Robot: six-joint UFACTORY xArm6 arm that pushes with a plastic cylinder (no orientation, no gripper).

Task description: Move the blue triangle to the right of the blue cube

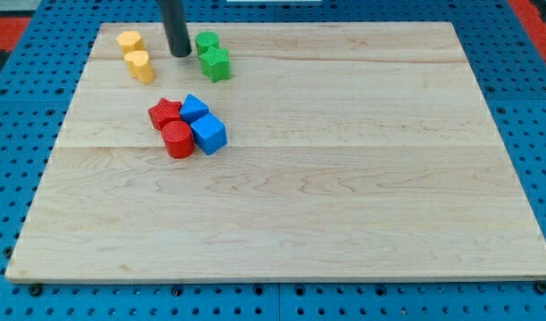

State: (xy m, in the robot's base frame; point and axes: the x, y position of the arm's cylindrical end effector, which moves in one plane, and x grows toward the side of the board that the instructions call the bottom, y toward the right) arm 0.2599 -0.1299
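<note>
The blue triangle [194,108] lies on the wooden board [344,178] at the upper left, in a tight cluster. The blue cube [209,134] sits just below and to the right of it, touching it. A red star-shaped block [165,113] touches the triangle's left side. A red cylinder [177,140] sits left of the cube, against it. My tip [179,53] stands near the board's top edge, above the cluster and apart from it, between the yellow and green blocks.
Two yellow blocks [129,41] [140,65] lie left of my tip. Two green blocks [207,42] [216,64] lie right of it. A blue pegboard [23,107] surrounds the board.
</note>
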